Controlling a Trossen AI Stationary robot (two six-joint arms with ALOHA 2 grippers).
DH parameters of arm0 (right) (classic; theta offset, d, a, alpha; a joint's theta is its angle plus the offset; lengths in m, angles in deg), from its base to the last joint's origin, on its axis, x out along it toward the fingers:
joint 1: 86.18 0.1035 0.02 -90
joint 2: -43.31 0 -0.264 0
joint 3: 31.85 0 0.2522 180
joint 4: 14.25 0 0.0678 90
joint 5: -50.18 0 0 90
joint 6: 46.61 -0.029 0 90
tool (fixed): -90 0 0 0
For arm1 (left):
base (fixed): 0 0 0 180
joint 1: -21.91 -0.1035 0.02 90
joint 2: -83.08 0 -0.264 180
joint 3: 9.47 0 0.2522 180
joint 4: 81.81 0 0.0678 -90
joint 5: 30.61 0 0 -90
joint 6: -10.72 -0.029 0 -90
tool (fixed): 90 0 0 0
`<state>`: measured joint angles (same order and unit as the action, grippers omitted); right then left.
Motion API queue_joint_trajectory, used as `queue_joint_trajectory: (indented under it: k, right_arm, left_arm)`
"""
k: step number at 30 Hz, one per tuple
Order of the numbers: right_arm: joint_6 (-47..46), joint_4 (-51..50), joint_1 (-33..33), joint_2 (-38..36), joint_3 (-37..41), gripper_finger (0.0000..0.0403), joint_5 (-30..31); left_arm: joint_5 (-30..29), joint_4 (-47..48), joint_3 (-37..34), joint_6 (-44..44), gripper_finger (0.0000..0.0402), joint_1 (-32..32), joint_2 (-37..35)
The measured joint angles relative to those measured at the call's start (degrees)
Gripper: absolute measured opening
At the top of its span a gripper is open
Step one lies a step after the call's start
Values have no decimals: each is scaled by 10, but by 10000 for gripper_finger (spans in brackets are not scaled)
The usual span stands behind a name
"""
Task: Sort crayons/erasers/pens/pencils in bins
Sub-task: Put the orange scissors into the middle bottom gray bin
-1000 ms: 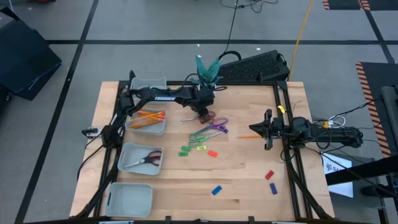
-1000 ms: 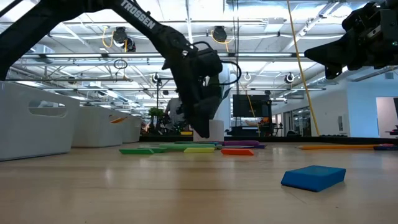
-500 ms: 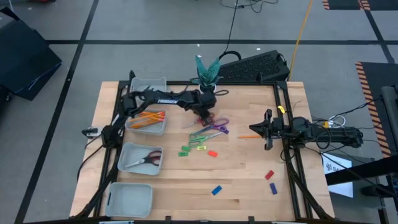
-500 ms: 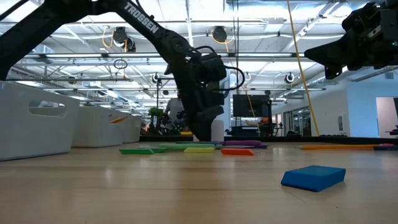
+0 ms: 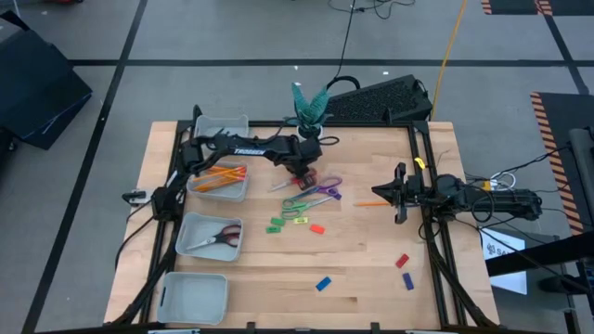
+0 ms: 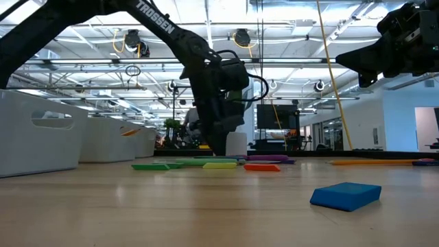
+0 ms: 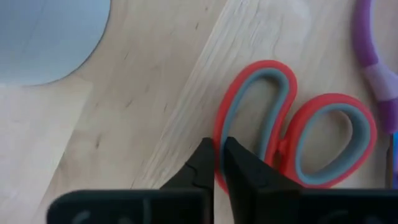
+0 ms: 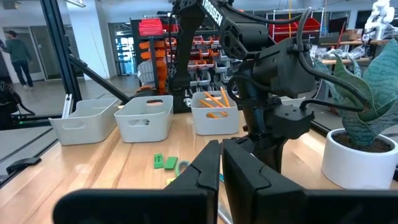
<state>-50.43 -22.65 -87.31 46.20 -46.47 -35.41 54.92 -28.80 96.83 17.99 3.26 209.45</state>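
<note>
Red-handled scissors [image 7: 292, 134] on desk [image 5: 371, 260], near 12 o'clock of centre. Left end effector [image 7: 215, 163] has dropped onto handle loop over last second, fingers together, grip uncertain. Pickup likely starting. Right end effector [image 5: 400, 193] idle at 3 o'clock, fingers together, empty.

The right gripper's own two dark fingers [image 8: 214, 163] stand close together with only a thin gap, pointing across the wooden table [image 8: 124, 171] toward the left arm [image 8: 267, 93], whose dark wrist reaches down to the tabletop just beyond them. Along the table's far edge three pale bins [image 8: 147, 117] stand in a row, the one nearest the left arm holding orange pencils [image 8: 214, 99], and small green erasers [image 8: 163, 162] lie on the wood before them. A white plant pot [image 8: 359, 158] with broad green leaves stands beside the arm.
</note>
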Motion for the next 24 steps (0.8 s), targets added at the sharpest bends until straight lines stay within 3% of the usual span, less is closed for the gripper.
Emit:
queue_joint_trajectory:
  k: [6, 14, 19, 24]
  right_arm:
    - [0, 0, 0, 0, 0, 13, 0]
    - [0, 0, 0, 0, 0, 13, 0]
    - [0, 0, 0, 0, 0, 13, 0]
    - [0, 0, 0, 0, 0, 13, 0]
  left_arm:
    - [2, 51, -6, 17, 13, 2, -36]
    - [40, 92, -4, 52, 12, 33, -164]
    - [52, 226, -2, 72, 12, 77, -276]
    - [72, 412, -2, 163, 12, 138, -356]
